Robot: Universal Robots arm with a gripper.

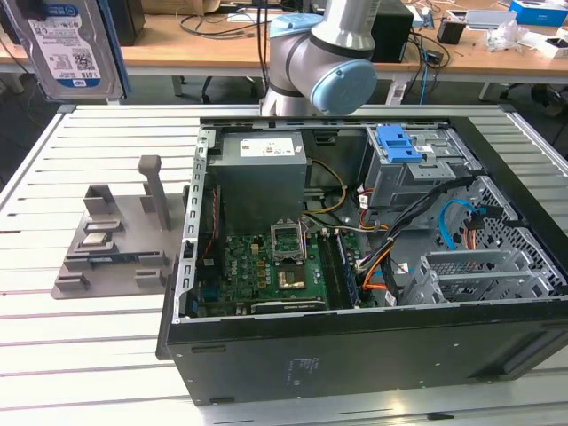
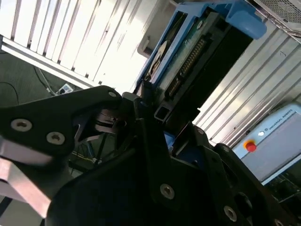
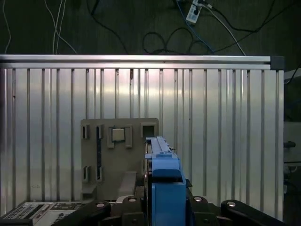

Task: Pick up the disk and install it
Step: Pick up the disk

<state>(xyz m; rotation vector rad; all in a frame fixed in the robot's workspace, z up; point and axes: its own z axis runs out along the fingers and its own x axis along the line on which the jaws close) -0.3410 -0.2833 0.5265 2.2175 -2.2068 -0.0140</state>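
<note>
disk [image 1: 69, 44]: up in the air, over the grey stand [image 1: 115, 235];
jaws: clamped shut on the disk's end;
pc case [image 1: 355, 266]: open, lying on the counter [image 1: 89, 355]

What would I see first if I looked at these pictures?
Probably the big open computer case in the middle of the slatted table, with its insides showing. Next comes the disk in its blue frame, held high in the robot's hand at the exterior view's upper left. The grey stand sits beside the case, on the exterior view's left.
</note>
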